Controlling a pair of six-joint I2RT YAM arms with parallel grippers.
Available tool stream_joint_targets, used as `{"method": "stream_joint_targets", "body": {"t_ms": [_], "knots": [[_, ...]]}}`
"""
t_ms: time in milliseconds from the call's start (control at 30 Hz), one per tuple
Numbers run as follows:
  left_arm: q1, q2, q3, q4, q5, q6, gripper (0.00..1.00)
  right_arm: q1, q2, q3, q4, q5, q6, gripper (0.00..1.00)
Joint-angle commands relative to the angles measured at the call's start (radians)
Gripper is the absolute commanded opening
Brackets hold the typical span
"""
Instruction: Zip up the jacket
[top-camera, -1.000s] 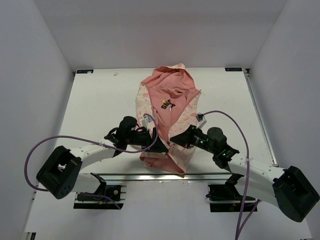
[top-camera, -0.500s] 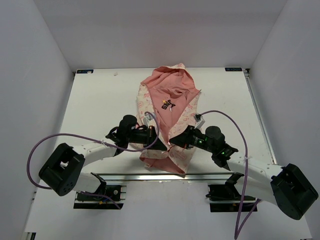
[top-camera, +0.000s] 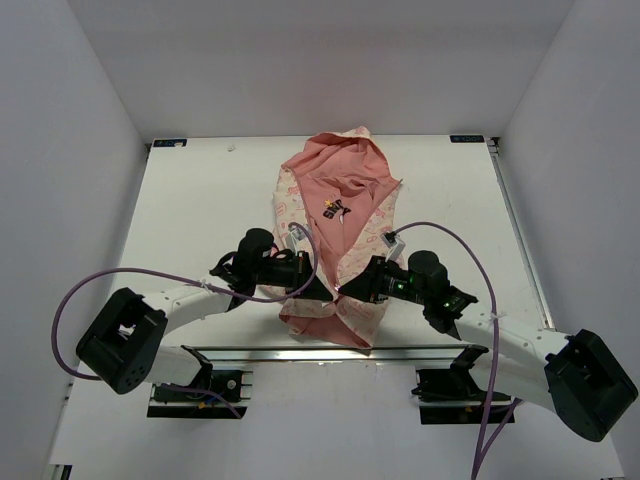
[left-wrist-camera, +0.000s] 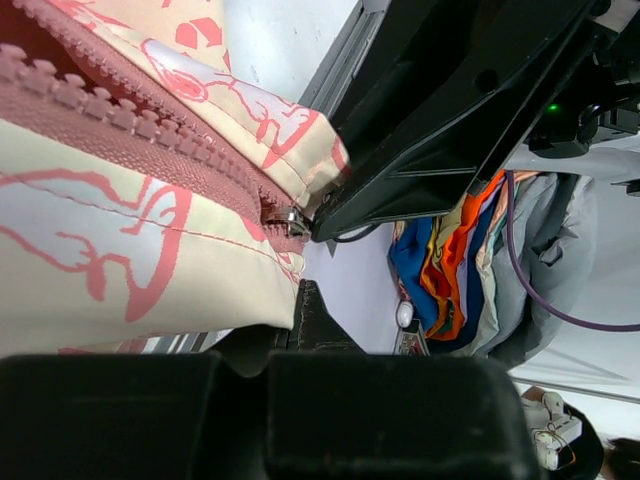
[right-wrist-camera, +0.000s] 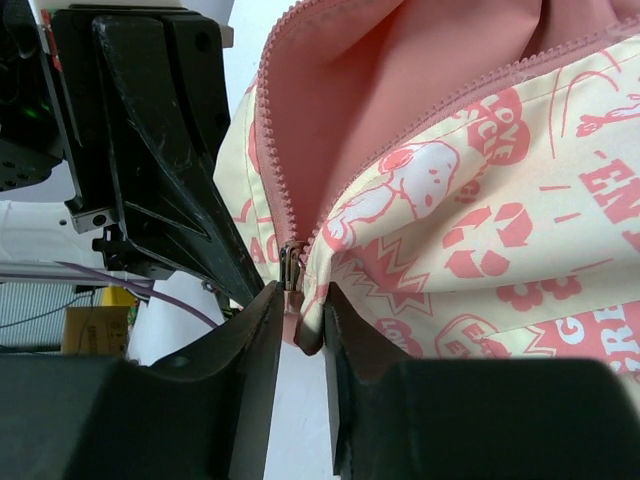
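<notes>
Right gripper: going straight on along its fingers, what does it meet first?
The small metal zipper slider at the bottom of the cream, pink-printed jacket, just ahead of the right gripper; depth is hard to judge.

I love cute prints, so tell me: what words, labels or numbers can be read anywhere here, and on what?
"LOVE": pink print on the jacket, cream outer side, right wrist view.
"GRE": same print, cut off at the picture's edge.
Other printed letters there: creased or partial, not readable.
Dark logo inside the jacket: too small to read.
</notes>
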Motion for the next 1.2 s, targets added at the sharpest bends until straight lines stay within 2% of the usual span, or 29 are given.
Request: {"method": "stream_joint_targets", "body": {"t_ms": [0, 67, 133, 167, 333, 567, 633, 667, 700, 767, 800, 900, 1033, 1167], "knots": [[0.009, -0.033, 0.037, -0.012, 0.024, 0.023, 0.0, 0.002, -0.026, 0.022, 0.009, -0.01, -0.019, 0.26], [0.009, -0.031, 0.04, -0.034, 0.033, 0.032, 0.0, 0.002, -0.034, 0.016, 0.037, -0.007, -0.015, 0.14], [0.009, -0.031, 0.051, -0.075, 0.036, 0.057, 0.0, 0.002, -0.037, 0.017, 0.049, -0.009, -0.016, 0.08], [0.009, -0.031, 0.054, -0.091, 0.039, 0.066, 0.0, 0.002, -0.035, 0.019, 0.061, -0.009, -0.016, 0.0], [0.009, -0.042, 0.094, -0.21, 0.041, 0.132, 0.0, 0.002, -0.017, 0.048, 0.068, -0.024, -0.015, 0.0], [0.009, -0.094, 0.119, -0.327, 0.018, 0.186, 0.02, 0.002, -0.02, 0.028, 0.166, 0.019, 0.047, 0.0], [0.009, -0.102, 0.117, -0.379, 0.002, 0.196, 0.13, 0.002, -0.015, 0.029, 0.2, 0.033, 0.061, 0.0], [0.009, -0.106, 0.108, -0.388, -0.004, 0.195, 0.36, 0.002, -0.014, 0.034, 0.206, 0.036, 0.062, 0.0], [0.009, -0.115, 0.105, -0.397, -0.03, 0.187, 0.48, 0.002, -0.006, 0.034, 0.209, 0.033, 0.065, 0.0], [0.009, -0.15, 0.1, -0.419, -0.057, 0.175, 0.83, 0.004, -0.003, 0.028, 0.212, 0.025, 0.071, 0.0], [0.009, -0.166, 0.103, -0.433, -0.108, 0.166, 0.98, 0.004, 0.0, 0.025, 0.212, 0.025, 0.076, 0.0], [0.009, -0.233, 0.097, -0.523, -0.198, 0.135, 0.98, 0.006, -0.002, -0.004, 0.22, 0.036, 0.102, 0.0], [0.009, -0.332, 0.048, -0.517, -0.33, 0.043, 0.98, 0.042, -0.009, -0.04, 0.25, 0.117, 0.162, 0.0], [0.003, -0.391, -0.012, -0.447, -0.305, -0.085, 0.98, 0.126, -0.006, -0.049, 0.313, 0.244, 0.197, 0.0]]}}
